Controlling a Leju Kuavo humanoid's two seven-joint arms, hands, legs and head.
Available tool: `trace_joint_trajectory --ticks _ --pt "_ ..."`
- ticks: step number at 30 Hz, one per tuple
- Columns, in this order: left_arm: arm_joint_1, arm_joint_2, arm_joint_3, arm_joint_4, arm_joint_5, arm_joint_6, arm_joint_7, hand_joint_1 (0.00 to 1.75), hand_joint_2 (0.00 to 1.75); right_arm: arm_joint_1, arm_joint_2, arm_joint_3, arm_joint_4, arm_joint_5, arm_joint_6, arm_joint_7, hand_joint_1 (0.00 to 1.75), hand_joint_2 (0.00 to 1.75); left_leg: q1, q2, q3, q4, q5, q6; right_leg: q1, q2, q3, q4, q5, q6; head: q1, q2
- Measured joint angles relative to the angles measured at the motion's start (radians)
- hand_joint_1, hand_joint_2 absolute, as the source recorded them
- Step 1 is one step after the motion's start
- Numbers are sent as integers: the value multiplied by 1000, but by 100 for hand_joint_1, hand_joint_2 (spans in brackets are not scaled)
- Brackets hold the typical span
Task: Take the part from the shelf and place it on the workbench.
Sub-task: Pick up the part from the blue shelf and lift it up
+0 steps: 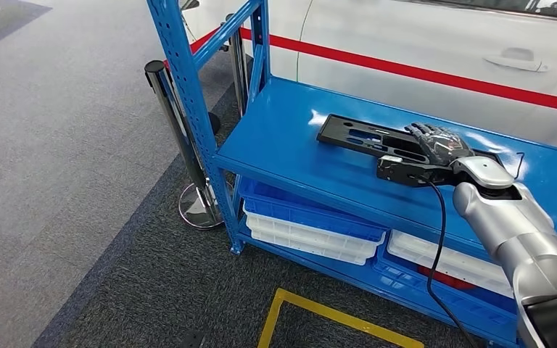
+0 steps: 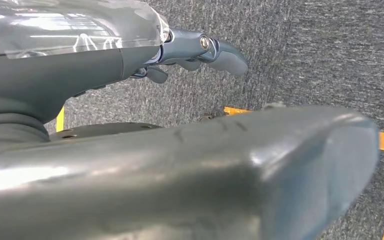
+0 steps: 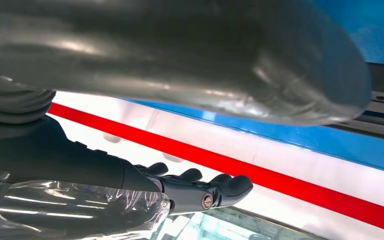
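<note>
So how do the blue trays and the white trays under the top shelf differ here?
The blue trays sit on top at the left stack, while the white trays lie beneath them. On the right, a white tray lies on a blue tray, so the order is reversed. The blue ones have darker, deeper-looking rims; the white ones look flatter. Both kinds are shallow, rectangular, and stacked on the blue shelf's lower level.

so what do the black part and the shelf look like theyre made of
The black part: looks like matte moulded plastic, flat with cut-out slots and little shine, though coated metal is possible. The shelf: painted steel by the look of it, glossy blue with bright reflections and perforated uprights.
</note>
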Motion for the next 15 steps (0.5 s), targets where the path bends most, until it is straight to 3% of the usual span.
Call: trace_joint_trajectory --ticks 7,15 --pt "0 0 0 0 1 -4 8 0 0 0 0 0 0 0 -1 0 0 0 1 0 1 -3 0 -8 2 0 -1 1 -2 -3 0 0" --pt "0 0 0 0 3 -12 12 0 0 0 0 0 1 0 -1 -1 0 0 -2 0 -2 1 -2 -5 -3 -1 0 -1 -1 0 0 0"
